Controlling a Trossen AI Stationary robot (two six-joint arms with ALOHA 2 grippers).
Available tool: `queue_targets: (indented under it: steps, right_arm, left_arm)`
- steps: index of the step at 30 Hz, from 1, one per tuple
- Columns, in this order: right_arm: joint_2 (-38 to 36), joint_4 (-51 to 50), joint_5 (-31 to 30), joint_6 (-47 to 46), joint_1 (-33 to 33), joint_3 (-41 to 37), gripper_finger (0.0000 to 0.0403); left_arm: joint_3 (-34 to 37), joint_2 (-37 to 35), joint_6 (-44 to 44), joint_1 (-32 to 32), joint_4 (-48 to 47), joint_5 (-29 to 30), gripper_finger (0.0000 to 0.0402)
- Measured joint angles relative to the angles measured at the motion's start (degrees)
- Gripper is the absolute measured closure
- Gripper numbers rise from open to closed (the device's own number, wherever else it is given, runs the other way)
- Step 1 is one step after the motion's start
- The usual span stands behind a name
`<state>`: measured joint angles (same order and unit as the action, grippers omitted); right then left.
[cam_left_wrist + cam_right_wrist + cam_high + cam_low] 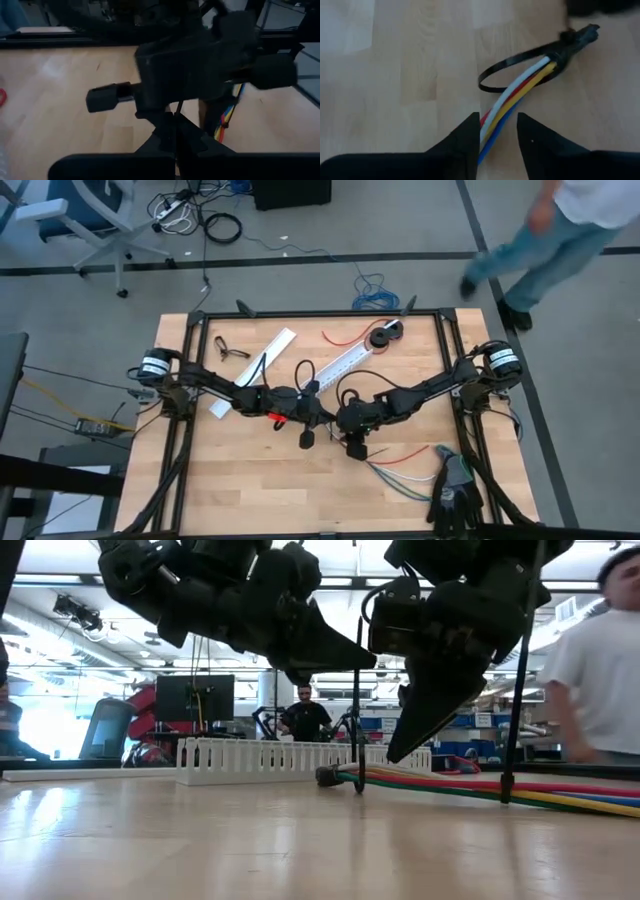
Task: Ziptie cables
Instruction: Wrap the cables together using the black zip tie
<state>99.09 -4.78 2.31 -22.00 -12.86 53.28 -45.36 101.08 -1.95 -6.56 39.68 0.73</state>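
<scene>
From above, both grippers meet mid-table on pale grained wood. The right gripper (357, 448) stands parted over the cables (400, 470). Its wrist view shows smooth wires passing through a black zip-tie loop (520, 70). The left gripper (305, 438) is clenched.

Two arms over one tabletop (240, 480), one bunch of cables (512, 102) with five coloured wires, two black zip ties (492, 75), two white strips (350, 360), one glove (455, 495).
</scene>
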Motion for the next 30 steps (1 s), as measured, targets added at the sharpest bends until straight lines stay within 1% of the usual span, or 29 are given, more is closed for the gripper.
queue_targets:
  steps: [3,6,8,12,15,19,23,26,30]
  right_arm:
    - [0.0,-0.2,0.0,0.2,0.0,0.0,0.0272]
    - [0.0,-0.9,0.1,-0.6,0.0,0.0,0.027]
    - [-0.4,-3.2,0.1,-1.9,0.2,0.0,0.0272]
    - [-2.2,-9.4,-0.5,-3.9,0.8,0.0,0.0279]
    - [-3.9,-13.3,-2.9,-4.8,0.8,0.0,0.0284]
    - [-6.0,-16.2,-6.3,-6.5,0.0,0.0,0.029]
    - [-7.4,-17.9,-10.1,-8.7,-1.8,0.0,0.029]
    - [-7.5,-20.1,-10.5,-11.2,-2.8,0.0,0.0291]
    - [-7.5,-23.7,-11.3,-14.4,-3.4,0.0,0.0291]
  left_arm:
    - [0.0,1.3,0.1,0.3,1.1,-1.9,0.0401]
    - [0.0,3.8,-0.6,0.5,5.3,-4.9,0.0401]
    - [0.0,5.5,-1.6,0.5,8.2,-6.6,0.0401]
    - [0.0,7.2,-3.2,0.5,12.4,-7.0,0.0401]
    - [-0.1,7.2,-3.4,0.5,14.2,-7.0,0.0401]
    - [-1.9,7.2,-3.3,0.5,14.5,-7.0,0.0401]
    - [-3.7,7.2,-3.1,0.3,12.8,-7.5,0.0401]
    - [-4.9,7.8,-3.2,-0.1,12.5,-9.0,0.0401]
    - [-5.6,9.5,-3.5,-0.7,11.2,-9.0,0.0401]
